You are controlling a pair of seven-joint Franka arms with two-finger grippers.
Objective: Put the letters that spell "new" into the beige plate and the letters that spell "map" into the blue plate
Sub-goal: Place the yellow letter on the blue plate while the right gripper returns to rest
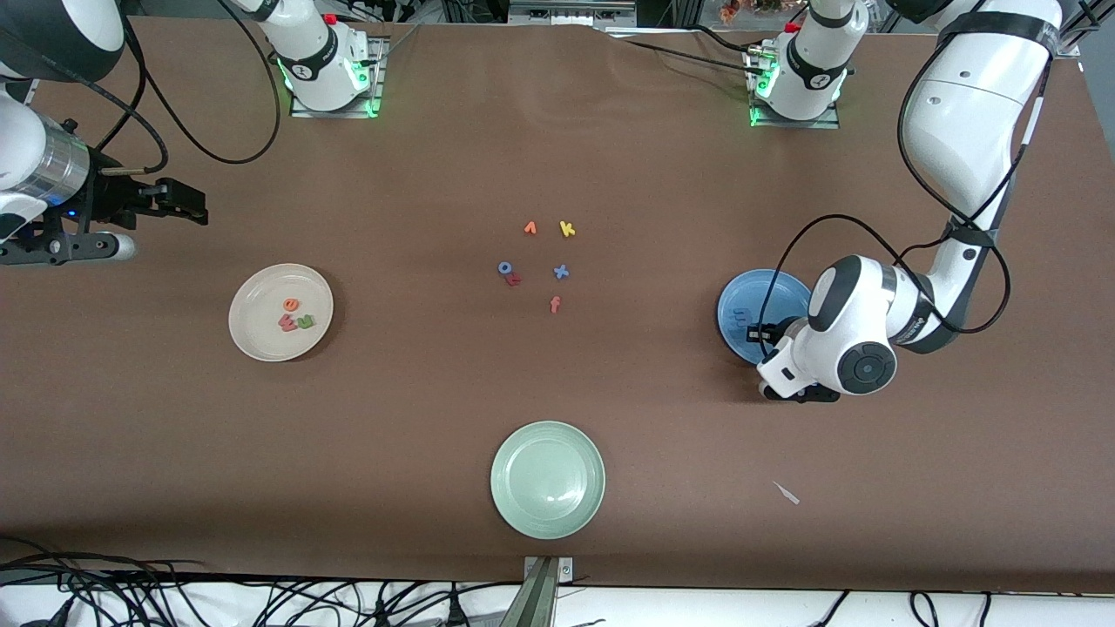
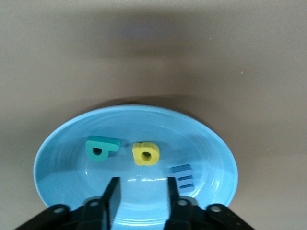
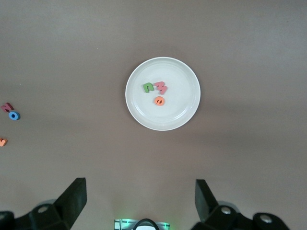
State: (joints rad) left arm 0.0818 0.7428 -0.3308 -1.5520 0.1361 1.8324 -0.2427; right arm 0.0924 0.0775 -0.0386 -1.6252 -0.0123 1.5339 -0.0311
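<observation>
The blue plate holds the teal p, the yellow a and the blue m. My left gripper hangs low over that plate, open, with nothing between its fingers. The beige plate holds the green n, the orange e and the pinkish-red w. My right gripper waits open and empty, high over the table's right-arm end.
Loose letters lie mid-table: an orange one, yellow k, blue o, red r, a blue one and orange f. A pale green plate sits nearest the front camera. A white scrap lies toward the left arm's end.
</observation>
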